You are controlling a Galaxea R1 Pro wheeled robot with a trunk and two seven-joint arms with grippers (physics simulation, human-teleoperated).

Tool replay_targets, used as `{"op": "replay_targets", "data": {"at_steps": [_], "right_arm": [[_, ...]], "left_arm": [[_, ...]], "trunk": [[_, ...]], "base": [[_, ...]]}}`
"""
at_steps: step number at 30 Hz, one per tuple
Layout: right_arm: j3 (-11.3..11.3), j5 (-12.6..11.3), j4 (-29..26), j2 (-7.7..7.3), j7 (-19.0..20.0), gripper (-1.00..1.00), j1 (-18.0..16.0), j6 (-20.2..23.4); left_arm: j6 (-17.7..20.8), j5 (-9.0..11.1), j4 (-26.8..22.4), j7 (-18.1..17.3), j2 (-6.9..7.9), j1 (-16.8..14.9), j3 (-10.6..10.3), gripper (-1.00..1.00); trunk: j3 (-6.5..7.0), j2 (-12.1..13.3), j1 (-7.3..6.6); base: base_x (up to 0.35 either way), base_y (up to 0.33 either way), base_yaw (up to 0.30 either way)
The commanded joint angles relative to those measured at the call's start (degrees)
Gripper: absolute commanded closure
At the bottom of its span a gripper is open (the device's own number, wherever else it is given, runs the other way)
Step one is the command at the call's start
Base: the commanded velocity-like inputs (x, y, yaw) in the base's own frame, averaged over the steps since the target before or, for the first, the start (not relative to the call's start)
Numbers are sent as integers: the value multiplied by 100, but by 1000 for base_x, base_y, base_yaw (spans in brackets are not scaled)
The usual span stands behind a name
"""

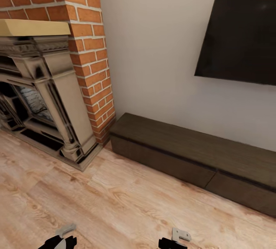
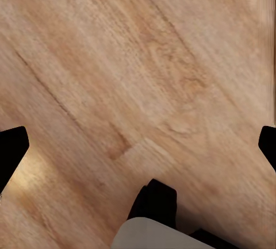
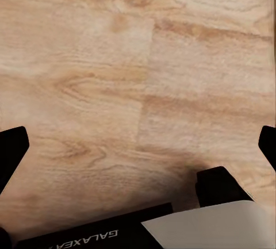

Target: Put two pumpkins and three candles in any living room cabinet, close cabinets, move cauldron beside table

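The left gripper (image 2: 138,142) is pointing down at the bare wooden floor (image 1: 115,203), its dark fingertips (image 2: 11,148) standing far apart at the picture's edges with nothing between them. The right gripper (image 3: 138,145) is hanging the same way, spread wide and gripping nothing, plank floor lying beyond it. In the head view both arms are cut off at the bottom edge, so little more than dark and grey stubs are showing.

Ahead of the grippers and toward the right one's side, the cabinet (image 1: 184,153) is sitting against the pale wall, its drawer fronts flush and shut; its far end is running out of frame. Above it a dark television (image 1: 241,34) is hanging, also cropped. Ahead of the left gripper the grey fireplace surround (image 1: 50,99) is standing against a brick chimney (image 1: 84,30), partly cut off.
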Motion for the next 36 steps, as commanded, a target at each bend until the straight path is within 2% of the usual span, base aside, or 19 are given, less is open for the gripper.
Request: {"op": "replay_targets", "data": {"at_steps": [1,9,30,36], "right_arm": [[-22,-1,1,0,0,-100,0,0],[-62,-1,9,0,0,-100,0,0],[-63,-1,11,0,0,-100,0,0],[-56,4,5,8,0,-100,0,0]], "left_arm": [[0,0,-1,0,0,0,1,-100],[0,0,-1,0,-1,-1,-5,-100],[-9,0,-1,1,1,0,1,-100],[-9,0,-2,0,0,0,-3,-100]], "trunk": [[0,0,0],[0,0,0],[0,0,0],[0,0,0]], "base": [[0,176,-278],[66,198,-278],[39,61,-278],[3,195,-271]]}}
